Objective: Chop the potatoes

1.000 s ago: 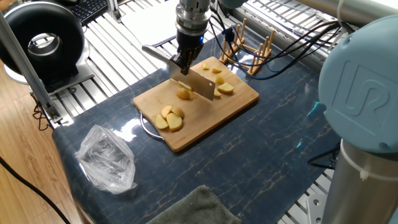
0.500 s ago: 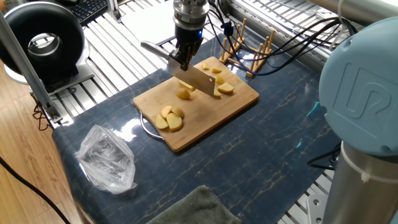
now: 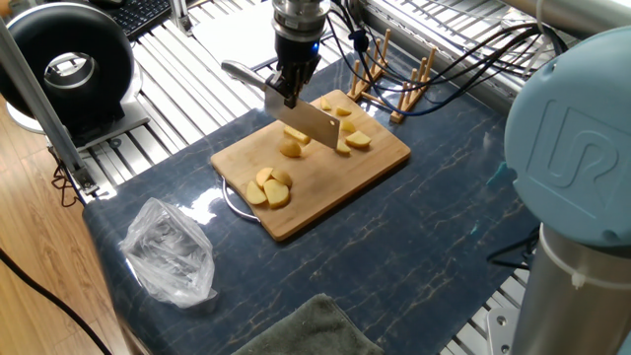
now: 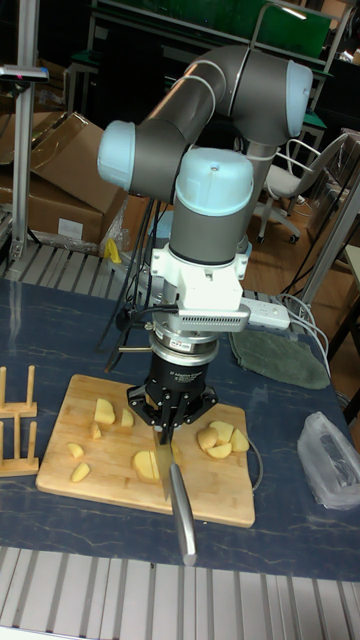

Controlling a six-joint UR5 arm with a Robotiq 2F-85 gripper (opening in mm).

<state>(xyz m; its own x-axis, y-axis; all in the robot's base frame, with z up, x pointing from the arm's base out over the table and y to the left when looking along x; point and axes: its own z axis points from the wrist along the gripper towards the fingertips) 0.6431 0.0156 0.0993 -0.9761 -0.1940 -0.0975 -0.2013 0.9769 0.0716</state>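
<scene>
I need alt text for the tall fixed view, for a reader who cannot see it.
A gray UR5 arm's gripper holds a knife over a bamboo cutting board carrying scattered potato pieces. A wooden rack stands left; a green cloth and clear plastic bag lie right.

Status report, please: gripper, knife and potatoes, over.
Gripper shut on knife, blade lifted above board. Potatoes in pieces on board, one under the blade. Nothing in the way.
</scene>
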